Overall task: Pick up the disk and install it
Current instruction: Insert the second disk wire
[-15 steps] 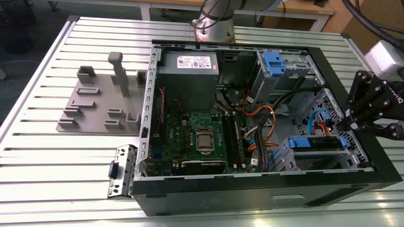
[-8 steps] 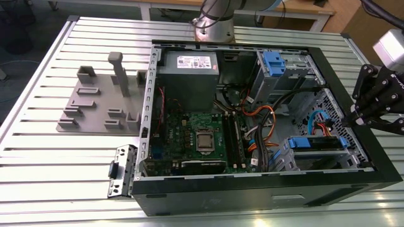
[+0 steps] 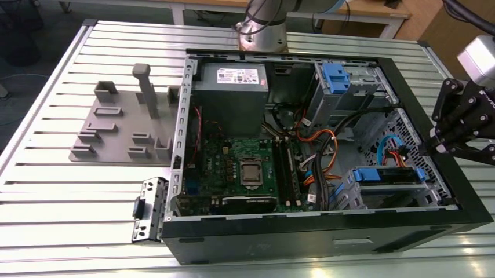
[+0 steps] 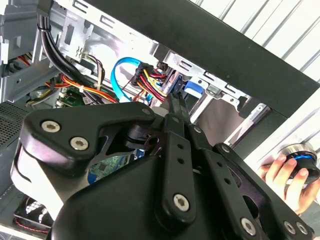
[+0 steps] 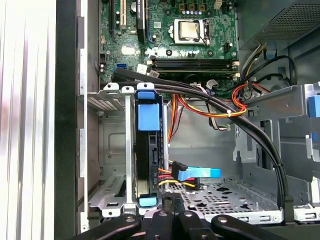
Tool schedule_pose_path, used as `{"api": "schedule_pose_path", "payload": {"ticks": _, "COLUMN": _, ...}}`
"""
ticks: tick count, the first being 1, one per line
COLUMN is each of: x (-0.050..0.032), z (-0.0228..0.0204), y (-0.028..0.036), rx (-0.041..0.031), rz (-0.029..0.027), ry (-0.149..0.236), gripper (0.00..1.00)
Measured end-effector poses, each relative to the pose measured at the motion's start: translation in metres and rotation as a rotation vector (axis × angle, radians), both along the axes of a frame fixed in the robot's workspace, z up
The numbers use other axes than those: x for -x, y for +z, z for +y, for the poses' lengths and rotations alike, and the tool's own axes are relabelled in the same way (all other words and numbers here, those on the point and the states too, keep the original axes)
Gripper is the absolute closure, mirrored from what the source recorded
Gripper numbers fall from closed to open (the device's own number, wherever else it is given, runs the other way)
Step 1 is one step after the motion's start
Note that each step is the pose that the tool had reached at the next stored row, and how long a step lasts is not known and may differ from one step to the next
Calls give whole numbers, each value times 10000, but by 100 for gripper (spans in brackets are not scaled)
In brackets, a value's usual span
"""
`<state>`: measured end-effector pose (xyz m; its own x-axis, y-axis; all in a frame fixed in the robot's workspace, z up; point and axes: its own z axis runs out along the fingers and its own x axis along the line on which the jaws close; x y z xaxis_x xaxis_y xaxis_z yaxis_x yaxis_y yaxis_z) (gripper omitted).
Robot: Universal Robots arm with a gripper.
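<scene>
My gripper (image 5: pixel 172 220) sits low centre in the first wrist view, fingers drawn together on nothing that I can see. Just past it the disk (image 5: pixel 148 150) stands edge-on in its blue bracket, already seated in the lower drive bay (image 5: pixel 112 150) with cables (image 5: pixel 172 175) plugged in. I judge steady, straight pressure along the bay rails matters, keeping clear of those cables; motherboard (image 5: pixel 170 35) lies beyond.

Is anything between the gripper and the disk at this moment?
Nothing visible. In the first wrist view the gripper sits just off the end of the disk, which stands on edge in its metal bay. The blue cable plug and coloured wires lie beside that end, not across it.
</scene>
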<state>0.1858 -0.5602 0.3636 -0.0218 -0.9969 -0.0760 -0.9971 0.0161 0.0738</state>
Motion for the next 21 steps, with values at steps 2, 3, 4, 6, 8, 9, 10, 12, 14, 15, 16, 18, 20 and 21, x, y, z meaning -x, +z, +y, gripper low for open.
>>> {"api": "schedule_pose_path", "payload": {"ticks": 2, "x": 0, "z": 0, "y": 1, "rx": 0, "rz": 0, "ry": 0, "gripper": 90}}
{"api": "schedule_pose_path", "payload": {"ticks": 3, "x": 0, "z": 0, "y": 1, "rx": 0, "rz": 0, "ry": 0, "gripper": 90}}
{"api": "schedule_pose_path", "payload": {"ticks": 4, "x": 0, "z": 0, "y": 2, "rx": 0, "rz": 0, "ry": 0, "gripper": 89}}
{"api": "schedule_pose_path", "payload": {"ticks": 6, "x": 0, "z": 0, "y": 3, "rx": 0, "rz": 0, "ry": 0, "gripper": 83}}
{"api": "schedule_pose_path", "payload": {"ticks": 8, "x": 0, "z": 0, "y": 4, "rx": 0, "rz": 0, "ry": 0, "gripper": 77}}
{"api": "schedule_pose_path", "payload": {"ticks": 9, "x": 0, "z": 0, "y": 4, "rx": 0, "rz": 0, "ry": 0, "gripper": 71}}
{"api": "schedule_pose_path", "payload": {"ticks": 10, "x": 0, "z": 0, "y": 5, "rx": 0, "rz": 0, "ry": 0, "gripper": 65}}
{"api": "schedule_pose_path", "payload": {"ticks": 12, "x": 0, "z": 0, "y": 6, "rx": 0, "rz": 0, "ry": 0, "gripper": 59}}
{"api": "schedule_pose_path", "payload": {"ticks": 14, "x": 10, "z": 1, "y": 9, "rx": 4, "rz": 0, "ry": 0, "gripper": 59}}
{"api": "schedule_pose_path", "payload": {"ticks": 15, "x": 28, "z": 0, "y": 8, "rx": 4, "rz": 0, "ry": -1, "gripper": 59}}
{"api": "schedule_pose_path", "payload": {"ticks": 16, "x": 49, "z": 0, "y": 7, "rx": 0, "rz": 0, "ry": -3, "gripper": 59}}
{"api": "schedule_pose_path", "payload": {"ticks": 18, "x": 65, "z": 0, "y": 5, "rx": 1, "rz": -1, "ry": -2, "gripper": 59}}
{"api": "schedule_pose_path", "payload": {"ticks": 20, "x": 93, "z": 5, "y": 1, "rx": 3, "rz": -1, "ry": -3, "gripper": 59}}
{"api": "schedule_pose_path", "payload": {"ticks": 21, "x": 114, "z": 10, "y": -3, "rx": 2, "rz": -1, "ry": -2, "gripper": 59}}
